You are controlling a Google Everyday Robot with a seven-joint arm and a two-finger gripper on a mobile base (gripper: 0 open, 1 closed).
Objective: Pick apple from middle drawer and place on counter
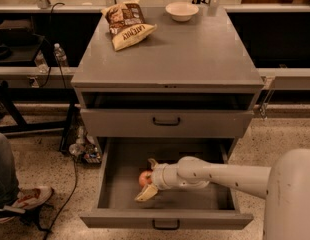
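Note:
The apple (144,177), small and red-pink, lies inside the open middle drawer (120,171), the grey cabinet's lowest tray with a black handle on its front. My gripper (148,178) reaches into the drawer from the right on a white arm. Its two pale fingers stand either side of the apple, one above and one below, still spread. The counter (195,54) is the cabinet's flat grey top.
A chip bag (127,25) and a white bowl (181,11) sit at the back of the counter. The closed drawer front (166,122) hangs above the open one. A person's leg and shoe (20,196) are at the left. Cables and bottles lie beside the cabinet (82,149).

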